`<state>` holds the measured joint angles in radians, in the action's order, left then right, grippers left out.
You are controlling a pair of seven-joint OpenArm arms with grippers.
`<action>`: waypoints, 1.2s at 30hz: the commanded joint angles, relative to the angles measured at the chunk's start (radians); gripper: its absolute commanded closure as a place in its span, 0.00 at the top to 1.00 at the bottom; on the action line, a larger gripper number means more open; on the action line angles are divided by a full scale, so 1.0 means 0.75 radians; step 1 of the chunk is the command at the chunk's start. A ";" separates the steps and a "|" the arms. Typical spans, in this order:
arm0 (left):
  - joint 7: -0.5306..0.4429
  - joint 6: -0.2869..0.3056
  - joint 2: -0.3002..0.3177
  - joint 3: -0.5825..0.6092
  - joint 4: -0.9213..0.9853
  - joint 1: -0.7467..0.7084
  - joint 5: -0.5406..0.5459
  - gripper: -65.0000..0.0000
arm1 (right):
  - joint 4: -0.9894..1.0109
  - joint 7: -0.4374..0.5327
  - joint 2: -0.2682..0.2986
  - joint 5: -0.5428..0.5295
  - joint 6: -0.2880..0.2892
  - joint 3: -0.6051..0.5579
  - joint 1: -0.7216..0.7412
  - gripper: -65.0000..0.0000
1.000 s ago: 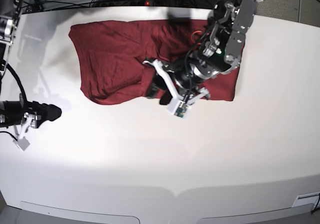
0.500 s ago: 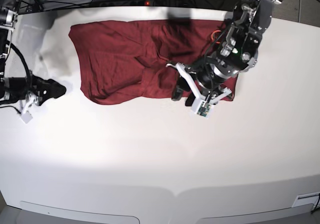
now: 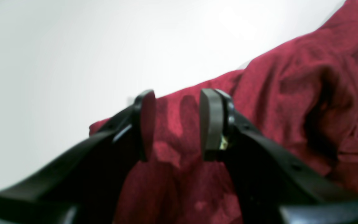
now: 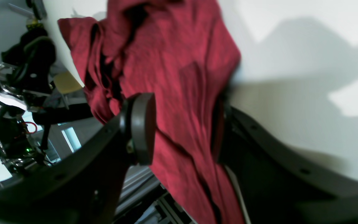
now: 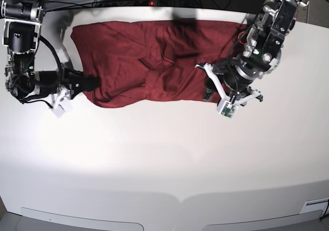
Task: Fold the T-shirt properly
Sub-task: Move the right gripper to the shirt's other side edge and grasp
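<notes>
the t-shirt (image 5: 154, 61) lies spread across the far half of the white table (image 5: 164, 159), wrinkled, with a bunched ridge running down its middle and its near hem a fairly straight line.

at the left of the scene, the right gripper (image 5: 91, 83) sits low at the shirt's near-left corner. in its wrist view the fingers (image 4: 141, 127) are about half open with red cloth showing between them; nothing looks pinched yet, though whether the pads touch fabric is hard to tell.

at the right, the left gripper (image 5: 209, 93) hangs at the near-right corner of the hem. its fingers (image 3: 211, 124) also stand apart, the cloth edge lying below and between them, not gripped.

the step in hand looks like taking both near corners for a fold away toward the far edge. to do it well, each gripper should likely get one finger under the hem and close on all layers at the corner, not a single ply. both should close at matching spots, then lift together and evenly, so the thin fabric stays taut between them and the middle ridge does not deepen or drag.
</notes>
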<state>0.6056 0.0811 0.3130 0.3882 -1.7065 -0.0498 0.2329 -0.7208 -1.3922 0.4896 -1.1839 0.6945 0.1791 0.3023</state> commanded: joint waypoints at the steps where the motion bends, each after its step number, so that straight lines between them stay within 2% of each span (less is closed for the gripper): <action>1: -0.030 -0.005 0.011 -0.004 -0.030 0.018 0.003 0.35 | -0.004 -0.005 -0.010 0.078 0.005 -0.004 0.005 0.42; 5: -0.030 -0.013 0.052 -0.004 -0.030 0.018 0.004 0.35 | -0.004 -0.005 -0.068 0.077 0.005 -0.004 -0.012 0.42; 7: -0.030 -0.046 0.054 -0.004 -0.030 0.018 0.003 0.35 | -0.004 -0.005 -0.077 0.073 0.005 -0.018 -0.039 0.42; 14: -0.030 -0.064 0.074 -0.004 -0.030 0.018 0.004 0.35 | -0.004 -0.005 -0.065 0.111 0.005 -0.149 -0.120 0.42; 23: -0.019 -0.065 0.074 -0.004 -0.030 0.018 0.004 0.35 | -0.024 -0.005 -0.061 0.063 0.005 -0.152 -0.123 0.42; 29: -0.019 -0.109 0.074 -0.004 -0.030 0.018 0.004 0.35 | -0.202 -0.005 -0.026 0.063 0.005 -0.152 -0.119 0.42; 32: -0.013 -0.108 0.074 -0.004 -0.030 0.018 0.004 0.35 | -0.334 -0.005 -0.001 0.063 0.005 -0.152 -0.119 0.38; 36: -0.009 -0.108 0.074 -0.004 -0.030 0.018 0.004 0.35 | -0.474 -0.005 0.027 0.063 0.005 -0.152 -0.120 0.37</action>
<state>0.6136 0.0055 0.3634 0.3882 -1.7069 -0.0498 0.2356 -1.0611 -1.3926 0.4938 -1.1240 0.7006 0.0586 0.1936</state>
